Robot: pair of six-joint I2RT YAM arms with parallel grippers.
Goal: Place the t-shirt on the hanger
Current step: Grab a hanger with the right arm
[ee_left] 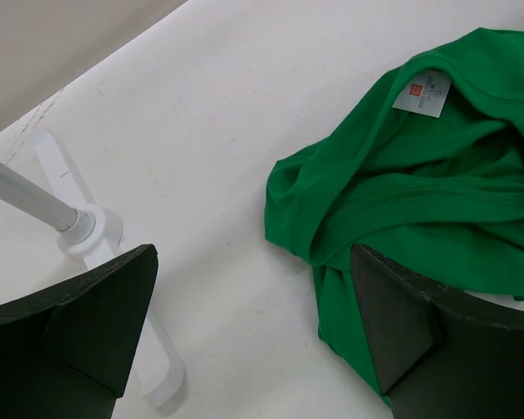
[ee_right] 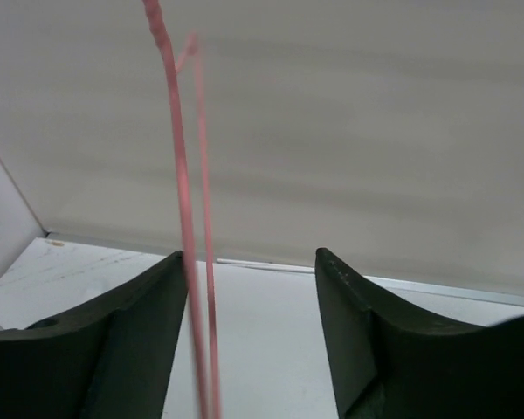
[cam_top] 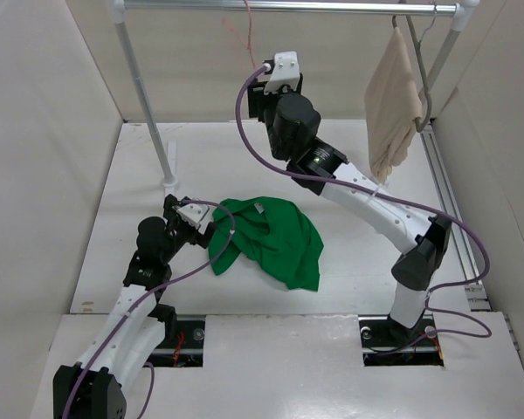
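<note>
The green t-shirt (cam_top: 275,240) lies crumpled on the table, its neck label facing up (ee_left: 419,201). My left gripper (cam_top: 195,223) is low at the shirt's left edge and open (ee_left: 253,257). Its right finger (ee_left: 402,323) rests over the shirt's hem, and bare table shows between the jaws. The pink wire hanger (cam_top: 244,39) hangs from the rail at the back. My right gripper (cam_top: 260,83) is raised up to it. Two thin pink wires of the hanger (ee_right: 185,218) run down between the jaws, close against the left finger (ee_right: 140,332). That gripper (ee_right: 249,257) is open, with a wide gap to its right finger.
A beige cloth (cam_top: 393,105) hangs from the metal rail (cam_top: 288,7) at the back right. The rail's left post (cam_top: 148,113) stands on a white foot (ee_left: 87,231) just left of my left gripper. White walls close in the table on three sides.
</note>
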